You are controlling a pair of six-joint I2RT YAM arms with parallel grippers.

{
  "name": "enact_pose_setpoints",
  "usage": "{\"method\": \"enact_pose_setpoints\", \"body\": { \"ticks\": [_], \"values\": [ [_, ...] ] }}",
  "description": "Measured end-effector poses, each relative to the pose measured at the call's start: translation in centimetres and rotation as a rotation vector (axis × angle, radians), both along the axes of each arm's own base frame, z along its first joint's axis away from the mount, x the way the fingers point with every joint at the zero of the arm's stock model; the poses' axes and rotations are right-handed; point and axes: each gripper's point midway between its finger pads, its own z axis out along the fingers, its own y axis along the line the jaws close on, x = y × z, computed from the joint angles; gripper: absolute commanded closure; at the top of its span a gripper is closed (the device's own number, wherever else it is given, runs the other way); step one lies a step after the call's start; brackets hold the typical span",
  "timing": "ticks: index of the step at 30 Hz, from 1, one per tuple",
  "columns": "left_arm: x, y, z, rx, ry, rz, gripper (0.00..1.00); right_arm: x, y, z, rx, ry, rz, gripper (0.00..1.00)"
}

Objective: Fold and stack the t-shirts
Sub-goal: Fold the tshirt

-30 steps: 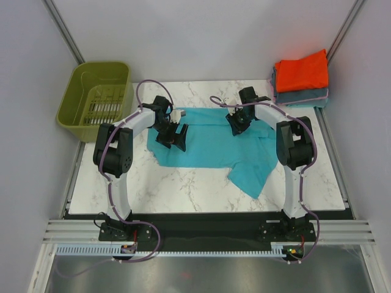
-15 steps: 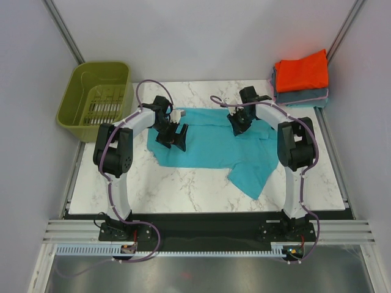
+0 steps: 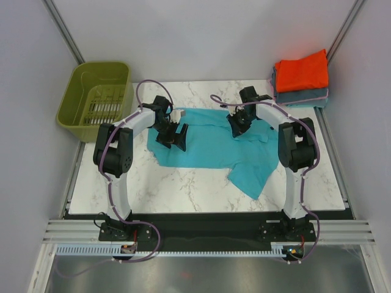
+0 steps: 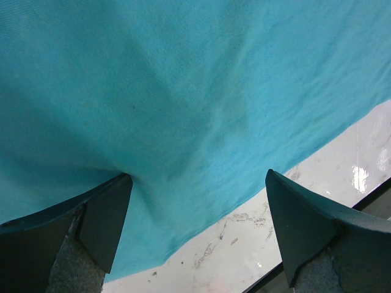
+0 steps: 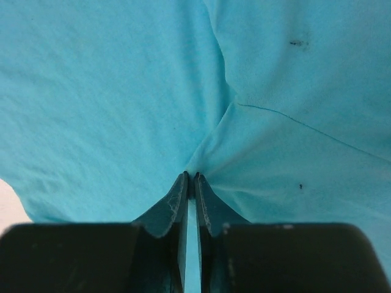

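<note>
**Top view.** The teal short-sleeved cloth t-shirt (image 3: 208, 145) lies rumpled on the white marbled bench (image 3: 183, 183), under both claws. The left claw (image 3: 174, 137) is over its left part and the right claw (image 3: 237, 126) over its far right part. A loose flap trails nearward of the right claw. Beyond and outward of the right claw, the bright orange-red folded t-shirt (image 3: 301, 70) sits on top of the grey-blue folded t-shirt (image 3: 305, 97). The olive-green plastic basket (image 3: 101, 63) stands beyond the left claw, to its outer side.

**Left wrist view.** The left claw (image 4: 195, 183) is spread wide and holds nothing. Teal cloth (image 4: 183, 79) fills the space ahead of it, and the shirt's edge and bare bench (image 4: 244, 244) lie between the fingertips. To grip well, it should probably settle onto that edge and catch a single layer before closing.

**Right wrist view.** The right claw (image 5: 191, 180) is closed on a pinch of the teal cloth (image 5: 110, 91), with creases fanning out from its tips. This looks like the folding stage, with the far side already folded in. Once the left claw also grips, both should likely lift together and pull evenly apart. A one-sided tug would probably drag the shirt askew.
</note>
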Motion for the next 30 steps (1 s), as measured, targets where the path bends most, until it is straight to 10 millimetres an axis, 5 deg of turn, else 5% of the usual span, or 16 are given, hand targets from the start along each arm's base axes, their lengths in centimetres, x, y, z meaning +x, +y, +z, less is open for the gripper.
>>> {"method": "enact_pose_setpoints", "body": {
  "ticks": [3,5,8,12,17,24,30],
  "values": [
    [0.0,0.0,0.0,0.000,0.000,0.001,0.01,-0.2,0.2,0.0,0.006,0.010,-0.002,0.80],
    [0.0,0.0,0.0,-0.001,0.001,0.004,0.01,-0.3,0.3,0.0,0.007,0.013,-0.004,0.63],
    [0.0,0.0,0.0,-0.001,0.002,0.005,0.01,-0.4,0.3,0.0,0.005,0.020,-0.011,0.55],
    [0.0,0.0,0.1,-0.001,0.003,0.006,0.00,0.2,-0.3,0.6,-0.008,0.006,-0.032,0.54],
    [1.0,0.2,1.3,-0.005,-0.013,0.019,0.00,3.6,-3.2,3.1,0.020,-0.069,-0.150,0.53],
    [8.7,2.7,6.0,-0.039,-0.191,0.112,0.01,8.3,-10.3,5.2,0.079,-0.133,-0.367,0.54],
    [13.2,5.6,3.2,0.023,-0.219,0.167,0.01,9.5,-12.9,0.6,0.117,-0.043,-0.459,0.53]
  ]
}}
